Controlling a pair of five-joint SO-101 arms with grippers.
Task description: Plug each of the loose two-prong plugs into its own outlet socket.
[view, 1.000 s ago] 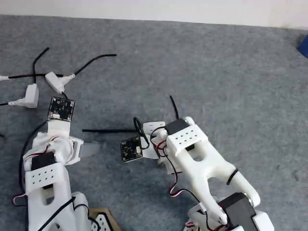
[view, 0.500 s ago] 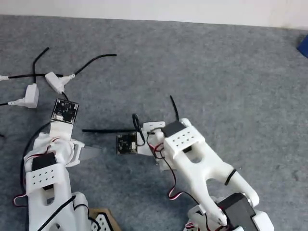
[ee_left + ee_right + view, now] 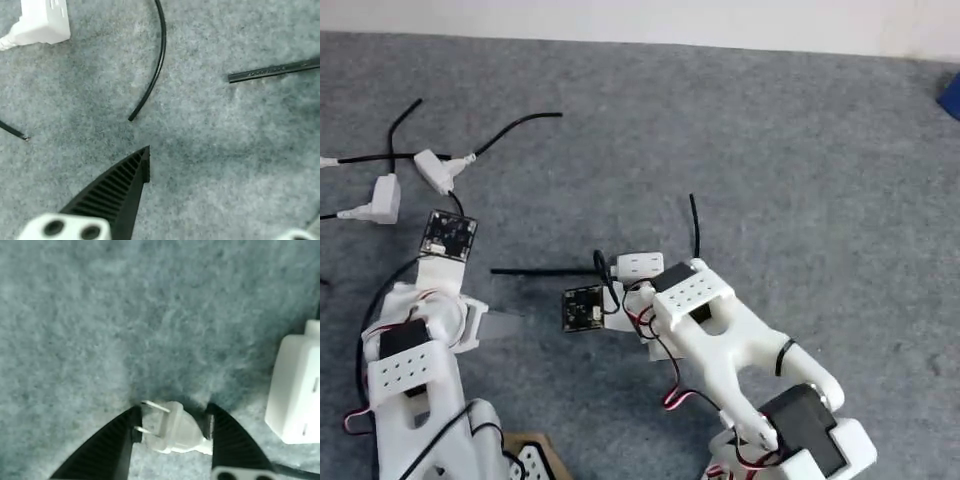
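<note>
My right gripper (image 3: 172, 411) is part open around a white two-prong plug (image 3: 170, 431), its prongs pointing sideways just over the carpet. A white outlet socket (image 3: 296, 390) lies close beside it, apart from the plug; the high view shows this socket (image 3: 640, 265) by the right arm's wrist. The plug's black cord (image 3: 696, 225) trails away behind the arm. My left gripper (image 3: 480, 305) stands open over bare carpet, one black finger (image 3: 122, 192) in the left wrist view. Two more white plug pieces (image 3: 435, 170) (image 3: 382, 198) lie at the far left, one also in the left wrist view (image 3: 45, 22).
Loose black cords cross the grey carpet: a straight one (image 3: 540, 271) between the arms, a curved one (image 3: 515, 125) at the back left, another (image 3: 152, 65) near my left gripper. A blue thing (image 3: 952, 95) sits at the right edge.
The right arm has turned a little and its camera board has shifted left, while the plug's cord has swung to the right. The left arm has barely shifted.
</note>
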